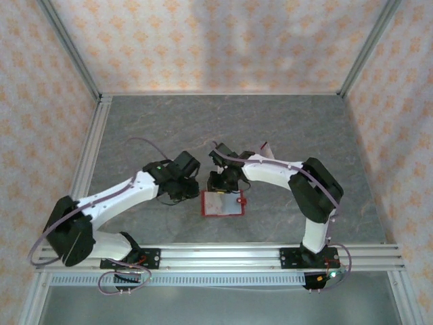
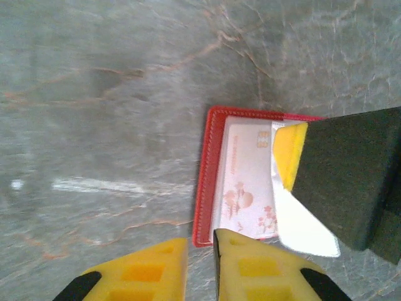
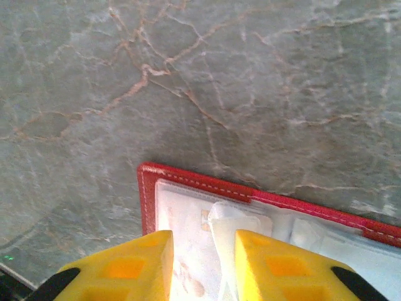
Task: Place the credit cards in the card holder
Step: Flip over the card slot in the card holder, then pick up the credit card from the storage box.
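Tool on the right (image 3: 203, 246) hangs half-open over the card holder (image 3: 148, 191); left tool (image 2: 200, 243) barely parted, empty.

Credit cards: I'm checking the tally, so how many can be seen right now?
2: one card is on the table behind the right arm, another lies inside the open card holder. More may be hidden underneath it or tucked in other sleeves.

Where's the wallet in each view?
Top external: wallet just below centre.
Left wrist: wallet right of centre, lower half.
Right wrist: wallet along the bottom, reaching the right edge.
Shared landmark: the pale card inside it.
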